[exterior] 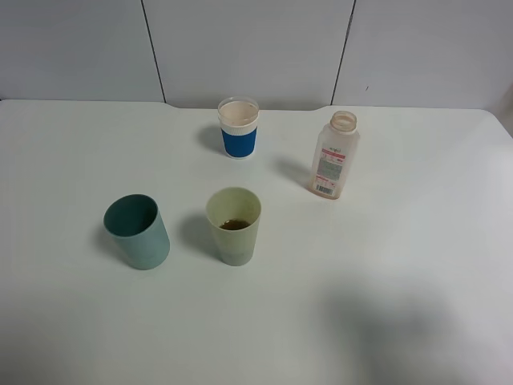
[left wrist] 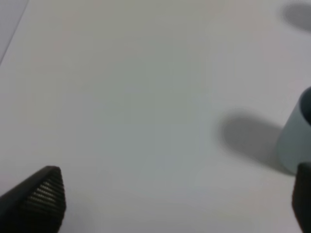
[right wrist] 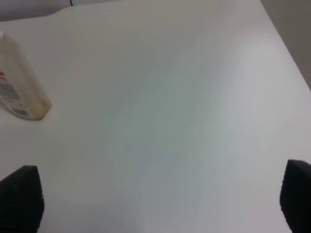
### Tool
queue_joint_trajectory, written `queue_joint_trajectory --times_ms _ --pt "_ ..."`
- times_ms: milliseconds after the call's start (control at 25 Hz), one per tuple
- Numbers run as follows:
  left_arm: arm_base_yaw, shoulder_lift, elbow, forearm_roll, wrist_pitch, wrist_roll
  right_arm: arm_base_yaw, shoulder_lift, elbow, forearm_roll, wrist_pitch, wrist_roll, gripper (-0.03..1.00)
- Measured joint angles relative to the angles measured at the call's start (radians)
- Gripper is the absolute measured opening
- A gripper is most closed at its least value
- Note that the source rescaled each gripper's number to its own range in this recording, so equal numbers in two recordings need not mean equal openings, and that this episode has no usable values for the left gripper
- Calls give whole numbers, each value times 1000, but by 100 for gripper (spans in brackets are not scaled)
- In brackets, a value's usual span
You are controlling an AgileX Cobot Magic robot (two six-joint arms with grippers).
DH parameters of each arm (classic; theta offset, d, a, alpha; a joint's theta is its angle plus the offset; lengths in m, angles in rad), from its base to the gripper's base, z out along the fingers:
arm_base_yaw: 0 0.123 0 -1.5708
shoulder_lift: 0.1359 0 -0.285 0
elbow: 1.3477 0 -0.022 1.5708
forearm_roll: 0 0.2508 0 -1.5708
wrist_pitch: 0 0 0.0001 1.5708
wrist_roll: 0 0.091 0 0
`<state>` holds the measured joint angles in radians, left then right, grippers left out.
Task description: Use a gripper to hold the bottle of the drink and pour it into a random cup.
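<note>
Exterior high: white table [exterior: 417, 265], grey panelled wall [exterior: 248, 48]; both grippers' fingers [right wrist: 19, 199] wide, empty.

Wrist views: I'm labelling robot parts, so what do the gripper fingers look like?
Only fingertips show. The left gripper has black fingers with a tapered, finely ribbed tip. The right gripper has black, blunt, matte fingers. No cables, markings or arm links are visible.

The bottle [exterior: 334, 156] stands upright and capless on the table's far right side, translucent, with a white-and-red label, looking nearly empty. The pale yellow-green cup [exterior: 234, 225] stands upright near the middle, holding a little brown drink [exterior: 234, 224] at its bottom.
</note>
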<state>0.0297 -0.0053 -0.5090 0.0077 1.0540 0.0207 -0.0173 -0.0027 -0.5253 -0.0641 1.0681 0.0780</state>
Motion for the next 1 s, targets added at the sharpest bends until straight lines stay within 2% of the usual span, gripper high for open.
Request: queue_joint_trajectory --times_ms 160,1000 --pt "0 0 0 0 0 0 0 0 20 -29 1 0 98" --pt "0 0 0 0 0 0 0 0 21 -29 1 0 98"
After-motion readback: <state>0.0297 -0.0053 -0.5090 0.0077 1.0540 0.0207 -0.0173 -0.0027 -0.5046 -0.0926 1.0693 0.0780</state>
